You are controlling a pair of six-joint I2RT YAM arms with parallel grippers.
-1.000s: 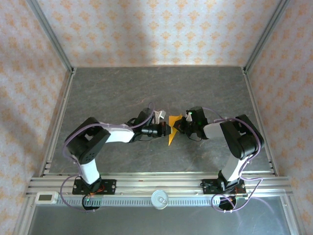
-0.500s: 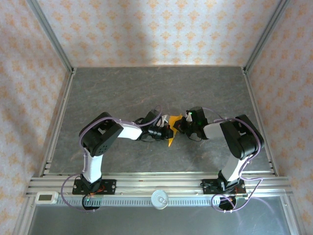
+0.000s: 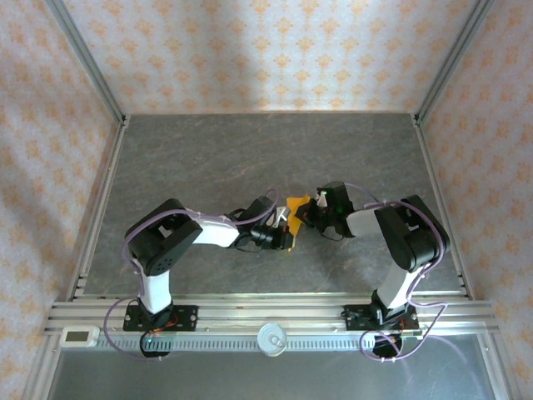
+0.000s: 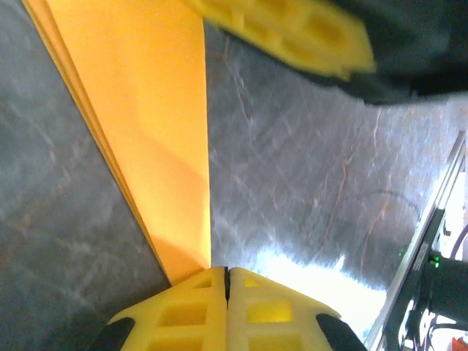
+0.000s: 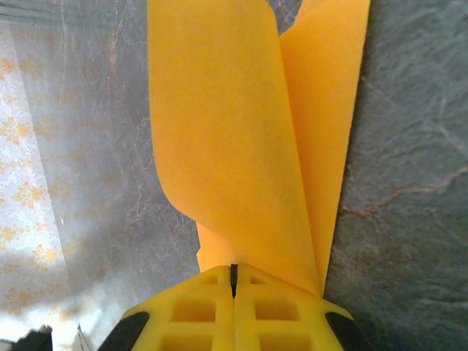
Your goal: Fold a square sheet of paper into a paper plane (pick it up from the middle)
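Note:
The orange sheet of paper (image 3: pixel 296 202), folded into a narrow pointed shape, lies in the middle of the table between both arms. My right gripper (image 3: pixel 306 213) is shut on its right side; in the right wrist view the curled layers (image 5: pixel 234 131) fan out from the shut tips (image 5: pixel 234 269). My left gripper (image 3: pixel 286 237) is over the paper's near tip. Its jaws (image 4: pixel 227 272) are shut, and the paper's edge (image 4: pixel 146 110) runs down to the left finger, beside the seam. A yellow finger of the right gripper (image 4: pixel 292 33) shows at the top of the left wrist view.
The dark grey stone-patterned table (image 3: pixel 208 158) is framed by aluminium rails (image 3: pixel 100 200) and patterned walls. Both arm bases stand on the near rail (image 3: pixel 266 312). A round white knob (image 3: pixel 271 337) and a small display (image 3: pixel 79 336) are fixed to that rail.
My left arm has swung its elbow outward and its gripper has moved nearer and onto the paper's near tip, covering it. The right arm and its hold are unchanged.

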